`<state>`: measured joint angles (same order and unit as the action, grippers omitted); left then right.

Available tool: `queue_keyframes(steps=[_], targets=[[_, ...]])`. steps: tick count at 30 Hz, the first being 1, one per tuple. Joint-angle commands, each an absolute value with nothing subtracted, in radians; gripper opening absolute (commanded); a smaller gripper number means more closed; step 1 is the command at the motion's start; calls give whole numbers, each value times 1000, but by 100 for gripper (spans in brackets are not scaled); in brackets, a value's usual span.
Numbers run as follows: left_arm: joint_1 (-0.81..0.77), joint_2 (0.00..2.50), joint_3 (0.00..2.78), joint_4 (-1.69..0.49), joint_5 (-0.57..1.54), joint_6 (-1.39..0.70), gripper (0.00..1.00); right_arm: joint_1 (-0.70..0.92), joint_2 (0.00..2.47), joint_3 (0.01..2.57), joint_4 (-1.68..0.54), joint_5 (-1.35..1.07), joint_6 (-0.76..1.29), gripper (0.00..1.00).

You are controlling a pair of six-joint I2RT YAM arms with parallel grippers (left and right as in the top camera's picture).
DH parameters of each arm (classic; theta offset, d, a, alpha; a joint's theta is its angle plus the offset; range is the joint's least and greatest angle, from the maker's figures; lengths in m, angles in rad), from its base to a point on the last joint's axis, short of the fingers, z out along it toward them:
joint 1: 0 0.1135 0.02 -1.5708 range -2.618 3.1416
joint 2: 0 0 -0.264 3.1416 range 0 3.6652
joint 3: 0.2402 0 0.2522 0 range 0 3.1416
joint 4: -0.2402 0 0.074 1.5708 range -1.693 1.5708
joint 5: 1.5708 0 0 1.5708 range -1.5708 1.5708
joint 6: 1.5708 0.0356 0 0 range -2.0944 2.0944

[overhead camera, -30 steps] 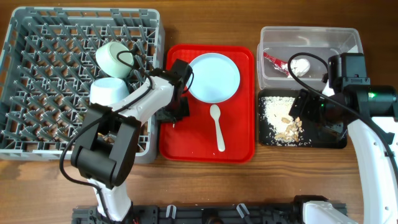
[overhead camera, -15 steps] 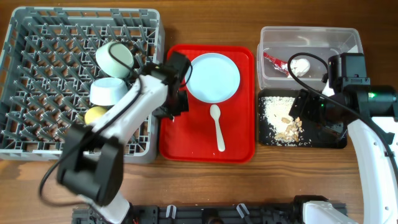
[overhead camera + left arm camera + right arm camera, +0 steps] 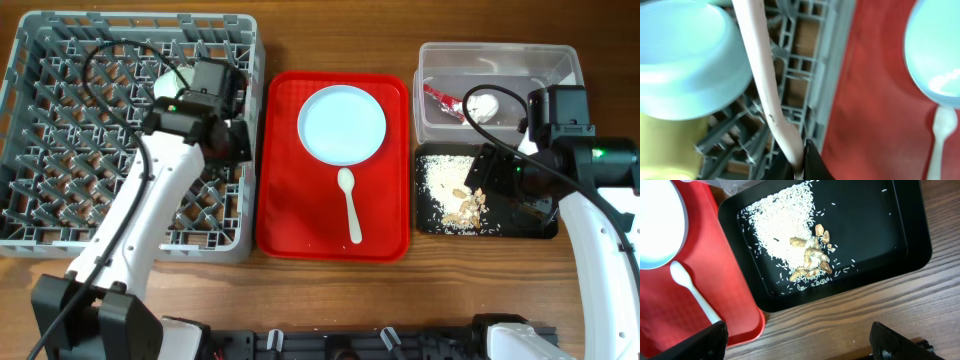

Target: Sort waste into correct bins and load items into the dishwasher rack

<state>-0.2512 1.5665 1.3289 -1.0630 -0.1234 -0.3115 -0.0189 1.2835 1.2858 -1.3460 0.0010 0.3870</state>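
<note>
My left gripper (image 3: 228,140) (image 3: 799,167) is shut on the white fork (image 3: 760,65) at its handle end; the tines are out of view. It hangs over the right side of the grey dishwasher rack (image 3: 60,120). Below it in the left wrist view sit a pale green bowl (image 3: 685,55) and the yellow cup (image 3: 662,145); my arm mostly hides them from overhead. The white plate (image 3: 342,124) and white spoon (image 3: 350,205) lie on the red tray (image 3: 290,220). My right gripper (image 3: 490,172) (image 3: 797,332) is open and empty at the black tray (image 3: 530,225), which holds white rice grains.
The clear tub (image 3: 500,60) at the back right holds the red wrapper (image 3: 441,99) and the white tissue ball (image 3: 484,104). Peanut shells lie among the rice (image 3: 810,255). Bare wooden table lies in front of the trays.
My left arm has swung left from the red tray's left edge to over the rack, carrying the fork. The right arm has not moved.
</note>
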Motion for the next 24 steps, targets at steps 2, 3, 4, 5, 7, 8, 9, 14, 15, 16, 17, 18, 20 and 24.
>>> queue_keyframes(steps=[2, 3, 4, 5, 7, 8, 9, 14, 15, 16, 17, 18, 20, 24], targets=[[-240, 1618, 1341, -1047, -147, -290, 4, -21, 1272, 1305, -1346, 0, 369, 91], [-240, 1636, 1341, -1046, -147, -291, 4, -21, 1272, 1305, -1346, 0, 369, 91], [-240, 1655, 1341, -1044, -147, -291, 4, -21, 1272, 1305, -1346, 0, 369, 91], [-240, 1670, 1341, -1042, -148, -291, 4, -21, 1272, 1305, -1346, 0, 369, 91], [-240, 1703, 1341, -1044, -147, -291, 5, -21, 1272, 1305, -1347, 0, 369, 91], [-240, 1719, 1341, -1048, -148, -291, 8, -21, 1272, 1305, -1347, 0, 369, 91], [-240, 1731, 1341, -1048, -148, -291, 14, -21, 1272, 1305, -1347, 0, 369, 91], [-240, 1739, 1341, -1053, -147, -291, 28, -21, 1272, 1305, -1347, 0, 369, 91], [-240, 1739, 1341, -1057, -147, -291, 28, -21, 1272, 1305, -1347, 0, 369, 91], [-240, 1732, 1343, -1063, -147, -291, 28, -21, 1272, 1305, -1348, 0, 369, 91], [-240, 1723, 1345, -1067, -147, -292, 28, -21, 1272, 1305, -1347, 0, 369, 91], [-240, 1707, 1349, -1068, -146, -292, 28, -21, 1272, 1305, -1347, 0, 368, 91], [-240, 1670, 1359, -1066, -118, -292, 29, -21, 1272, 1305, -1347, 0, 368, 91], [-247, 1591, 1371, -1002, 192, -300, 38, -21, 1272, 1305, -1343, 0, 370, 91]])
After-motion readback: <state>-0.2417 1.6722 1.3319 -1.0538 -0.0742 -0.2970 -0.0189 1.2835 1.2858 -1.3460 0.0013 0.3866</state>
